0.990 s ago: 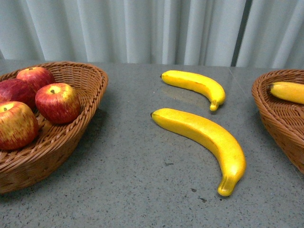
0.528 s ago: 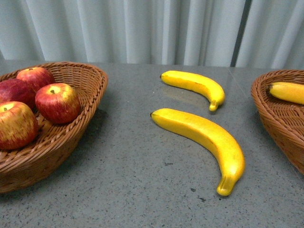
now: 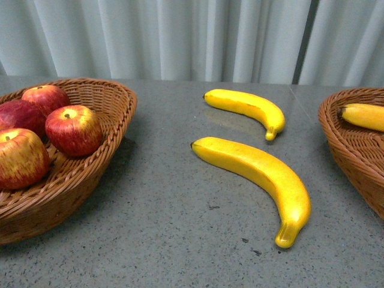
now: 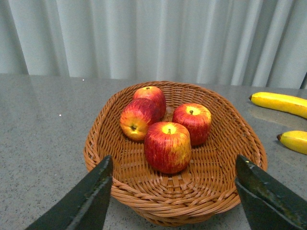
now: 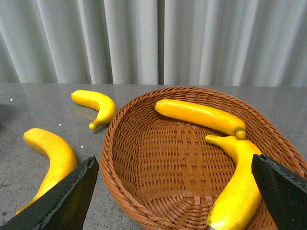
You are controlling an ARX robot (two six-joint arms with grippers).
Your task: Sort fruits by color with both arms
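Note:
Several red-and-yellow apples [image 3: 73,129] lie in the wicker basket [image 3: 120,114] at the left. Two bananas lie loose on the grey table: a long one [image 3: 258,174] near the middle and a shorter one [image 3: 246,107] behind it. The right basket [image 3: 348,150] holds a banana [image 3: 366,116]. Neither arm shows in the front view. My left gripper [image 4: 173,160] hangs open in front of the apple basket [image 4: 96,143], holding nothing. My right gripper [image 5: 173,160] is open over the near rim of the banana basket [image 5: 115,158], where two bananas [image 5: 199,115] [image 5: 237,187] lie.
A pale pleated curtain [image 3: 180,36] closes off the back of the table. In the right wrist view the two loose bananas [image 5: 53,153] [image 5: 98,103] lie beside the basket. The left wrist view catches their ends [image 4: 280,101] [image 4: 295,141] past the apple basket.

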